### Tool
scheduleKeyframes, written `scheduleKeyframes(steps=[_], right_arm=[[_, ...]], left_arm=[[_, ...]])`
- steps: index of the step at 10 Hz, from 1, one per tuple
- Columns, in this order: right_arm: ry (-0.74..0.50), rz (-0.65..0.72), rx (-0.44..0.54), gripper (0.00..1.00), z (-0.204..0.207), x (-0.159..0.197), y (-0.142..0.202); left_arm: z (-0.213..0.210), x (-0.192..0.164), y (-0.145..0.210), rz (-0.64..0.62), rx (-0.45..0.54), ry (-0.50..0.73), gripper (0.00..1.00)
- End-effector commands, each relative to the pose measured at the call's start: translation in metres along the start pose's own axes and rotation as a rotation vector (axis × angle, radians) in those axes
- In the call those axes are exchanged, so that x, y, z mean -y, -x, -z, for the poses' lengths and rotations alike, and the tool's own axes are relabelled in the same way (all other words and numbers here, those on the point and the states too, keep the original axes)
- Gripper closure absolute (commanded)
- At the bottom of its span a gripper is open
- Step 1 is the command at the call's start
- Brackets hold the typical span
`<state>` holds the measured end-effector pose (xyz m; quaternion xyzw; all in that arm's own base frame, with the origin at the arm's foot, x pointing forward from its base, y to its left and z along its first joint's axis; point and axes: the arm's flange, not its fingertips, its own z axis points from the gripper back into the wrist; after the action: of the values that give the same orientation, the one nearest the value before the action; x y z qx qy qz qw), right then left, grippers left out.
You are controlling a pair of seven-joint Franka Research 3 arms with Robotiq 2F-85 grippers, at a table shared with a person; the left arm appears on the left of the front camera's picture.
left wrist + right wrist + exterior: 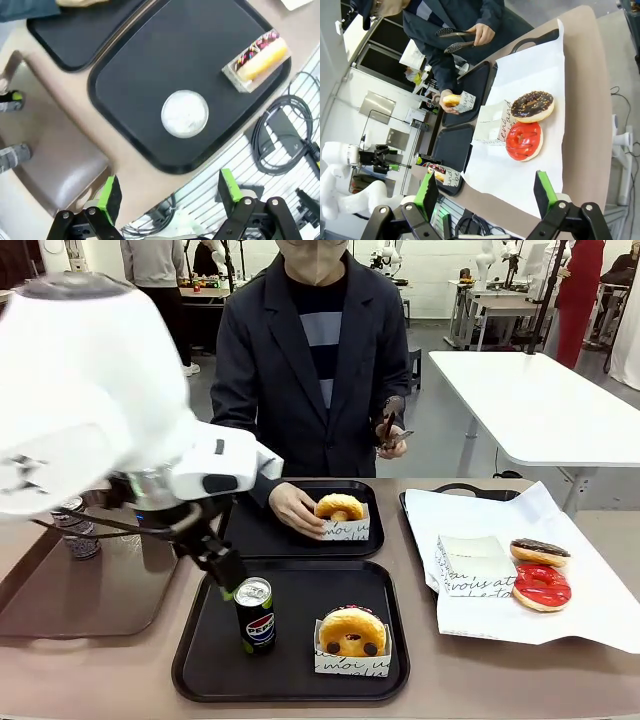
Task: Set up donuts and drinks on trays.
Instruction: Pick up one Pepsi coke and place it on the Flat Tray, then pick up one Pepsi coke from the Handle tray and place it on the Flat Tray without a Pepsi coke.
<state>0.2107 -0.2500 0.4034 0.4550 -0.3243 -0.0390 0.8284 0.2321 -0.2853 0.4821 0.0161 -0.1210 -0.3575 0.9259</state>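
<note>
Pepsi can beneath left gripper

A robotics laboratory is suggested: a bulky white robot arm is seen over the tan-topped desk, coiled black cables are laid beside the desk, and a plain white work table is set behind the desk.

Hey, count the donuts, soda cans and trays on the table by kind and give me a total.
Donuts: 4, near sleeved donut, far sleeved donut, chocolate donut, red donut
Soda cans: 3, Pepsi can, grey can, green-marked can
Trays: 4, near black tray, far black tray, brown tray, paper-lined tray
Total: 11
</note>
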Motion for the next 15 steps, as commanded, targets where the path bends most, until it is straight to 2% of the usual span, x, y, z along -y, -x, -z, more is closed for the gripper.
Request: scheduleKeyframes(steps=[1, 4, 7, 9, 10, 15], right_arm=[[-0.023, -0.017, 0.026, 0.00, 0.001, 0.001, -0.002], [-0.023, -0.017, 0.026, 0.00, 0.001, 0.001, -0.002], [-0.023, -0.017, 0.026, 0.00, 0.001, 0.001, -0.002], [-0.023, -0.017, 0.026, 0.00, 0.001, 0.001, -0.002], [-0.023, -0.017, 0.026, 0.00, 0.001, 0.001, -0.002], [-0.023, -0.017, 0.026, 0.00, 0.001, 0.001, -0.002]], left_arm=[[-0.015, -0.023, 0.035, 0.017, 0.014, -0.012, 0.00], [-0.018, -0.071, 0.064, -0.043, 0.006, -0.060, 0.00], [0.012, -0.120, 0.099, -0.107, -0.007, 0.006, 0.00], [0.046, -0.177, 0.143, -0.209, -0.039, 0.092, 0.00], [-0.028, -0.135, 0.055, -0.149, -0.016, 0.024, 0.00], [-0.028, -0.135, 0.055, -0.149, -0.016, 0.024, 0.00]])
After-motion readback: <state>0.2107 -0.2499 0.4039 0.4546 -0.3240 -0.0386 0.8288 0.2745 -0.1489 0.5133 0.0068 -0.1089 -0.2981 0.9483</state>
